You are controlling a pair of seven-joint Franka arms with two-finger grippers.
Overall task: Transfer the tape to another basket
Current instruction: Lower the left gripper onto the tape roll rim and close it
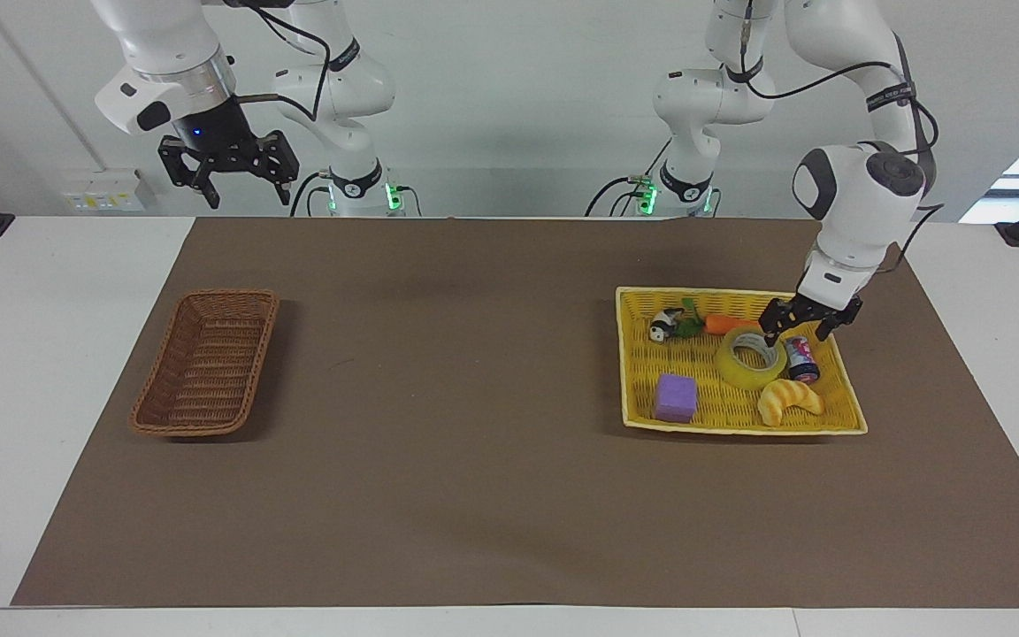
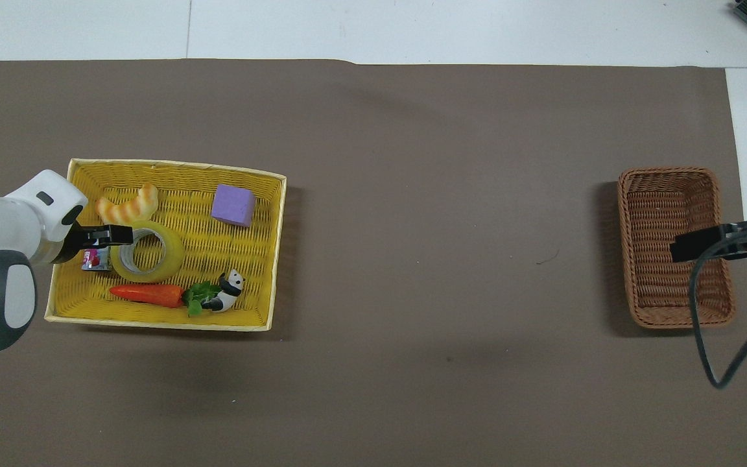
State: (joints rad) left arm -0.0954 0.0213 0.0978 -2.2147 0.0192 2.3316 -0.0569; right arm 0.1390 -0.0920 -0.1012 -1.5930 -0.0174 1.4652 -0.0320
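Observation:
The tape (image 1: 733,372), a yellow translucent roll, lies flat in the yellow basket (image 1: 722,414), between a small can and a carrot toy. My left gripper (image 1: 796,337) is open and above that basket, still coming down. One finger is above the tape's rim and the other is over the can. In the overhead view the left gripper (image 2: 111,236) overlaps the edge of the tape (image 2: 172,254). The dark-brown wicker basket (image 1: 209,354) stands empty toward the right arm's end. My right gripper (image 1: 244,190) is open, high in the air, and shows over this basket (image 2: 662,214) from above.
The yellow basket (image 2: 253,259) also holds a croissant toy (image 1: 790,400), a purple cube (image 1: 676,397), a carrot (image 1: 731,324), a panda figure (image 1: 664,326) and a small can (image 1: 801,358). A brown mat (image 1: 474,398) covers the table between the two baskets.

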